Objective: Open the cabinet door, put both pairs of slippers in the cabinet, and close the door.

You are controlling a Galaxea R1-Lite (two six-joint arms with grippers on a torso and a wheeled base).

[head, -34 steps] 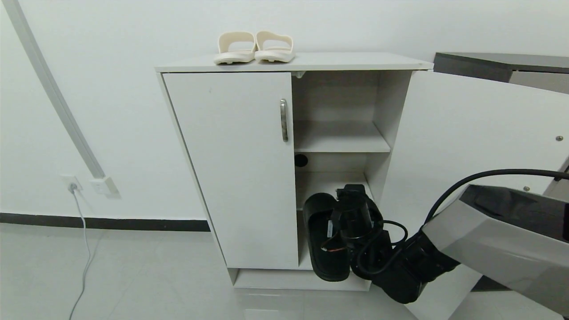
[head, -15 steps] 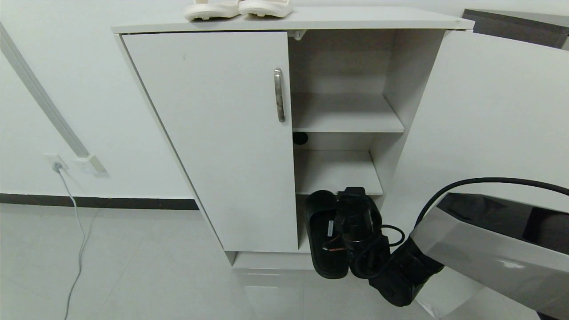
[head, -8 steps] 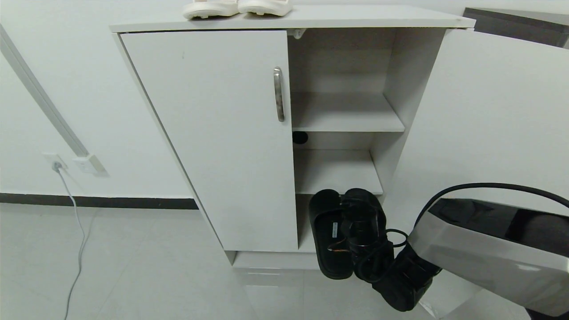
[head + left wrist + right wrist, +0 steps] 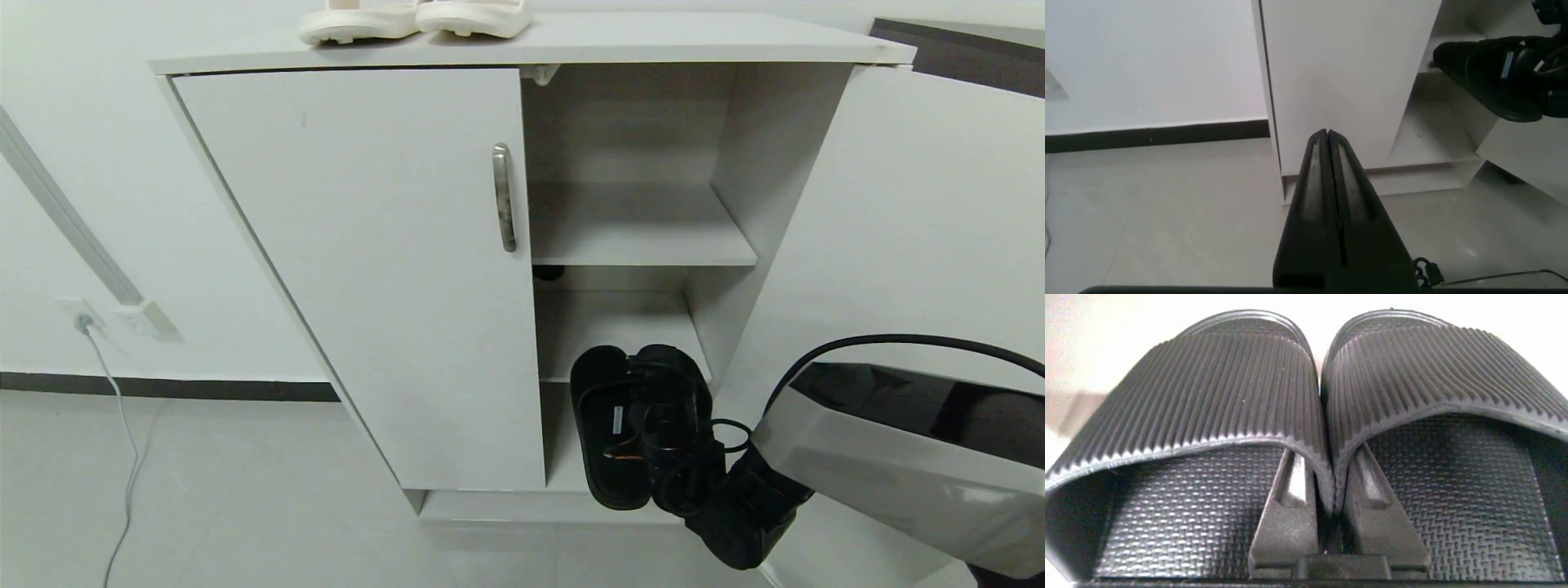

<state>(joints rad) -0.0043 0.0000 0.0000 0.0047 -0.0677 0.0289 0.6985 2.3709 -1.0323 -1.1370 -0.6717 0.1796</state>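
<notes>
In the head view the black slippers (image 4: 624,425) hang at lower centre-right, at the mouth of the cabinet (image 4: 694,37)'s bottom compartment. In the left wrist view the left gripper (image 4: 1326,143) is pressed shut, empty. In the right wrist view the right gripper (image 4: 1327,478) pinches their adjoining straps together; light, bendy rubber, likely best held there.

Right gripper (image 4: 1325,486) pinches black slippers (image 4: 1233,408) (arm stretched forward, low); left gripper (image 4: 1327,139) looks closed.

The shut left door (image 4: 367,269) blocks that side. Black slippers (image 4: 611,437) crowd the bottom gap, held above its floor. The upper shelf (image 4: 641,229) has room.
</notes>
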